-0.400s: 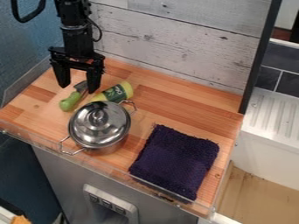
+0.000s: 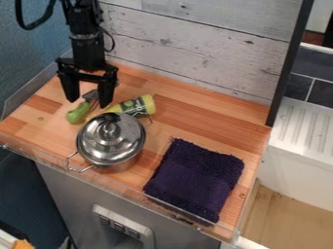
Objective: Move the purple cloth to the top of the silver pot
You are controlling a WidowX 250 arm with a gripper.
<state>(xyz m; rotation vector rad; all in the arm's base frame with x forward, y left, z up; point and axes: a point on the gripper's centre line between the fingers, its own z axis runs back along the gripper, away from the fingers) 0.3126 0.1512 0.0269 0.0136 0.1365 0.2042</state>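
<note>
Wooden counter (image 2: 214, 121) with open room behind a purple cloth (image 2: 195, 180).
Bare wood reaches back to the upright plank panel (image 2: 201, 53) and narrows between cloth and lidded silver pot (image 2: 110, 141). Pot, jutting wire handles, bottle (image 2: 139, 104) and green-handled tool (image 2: 77, 114) block the view's left side.

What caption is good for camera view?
Open gripper above the counter, silver pot lidded, purple cloth flat beside it.

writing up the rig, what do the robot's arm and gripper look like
The arm is black, with a greyish band partway down, a thick looping black cable on one side and a thinner one on the other. The gripper is black too, with a crossbar and two chunky fingers that narrow toward their tips.
</note>
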